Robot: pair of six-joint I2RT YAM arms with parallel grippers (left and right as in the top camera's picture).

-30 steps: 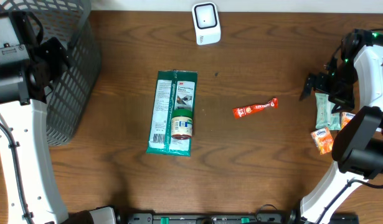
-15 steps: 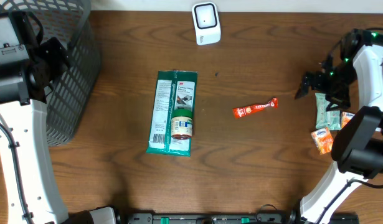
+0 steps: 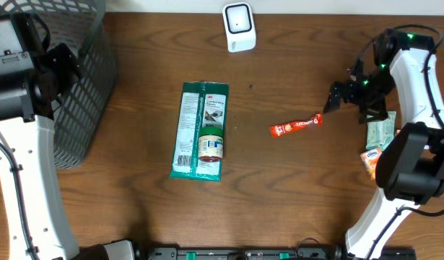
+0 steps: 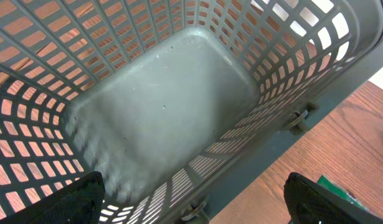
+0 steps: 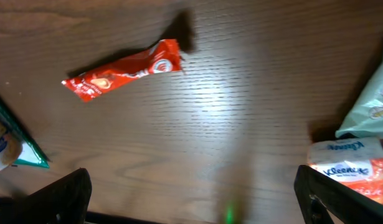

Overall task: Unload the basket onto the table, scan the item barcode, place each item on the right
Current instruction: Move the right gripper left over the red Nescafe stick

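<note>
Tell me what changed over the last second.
The right gripper swung inward, away from the tissue packets toward the red sachet, fingers open and empty. Nothing was grasped or released. The red sachet, green package, scanner and left arm by the basket stayed put.

mock shop checkout: scanner (image 3: 239,27), plastic basket (image 3: 84,94), tissue packets (image 3: 296,126).

The left gripper (image 3: 61,63) hung at the left edge, jaws wide apart; the right gripper (image 3: 336,98) pointed inward, jaws equally spread.
</note>
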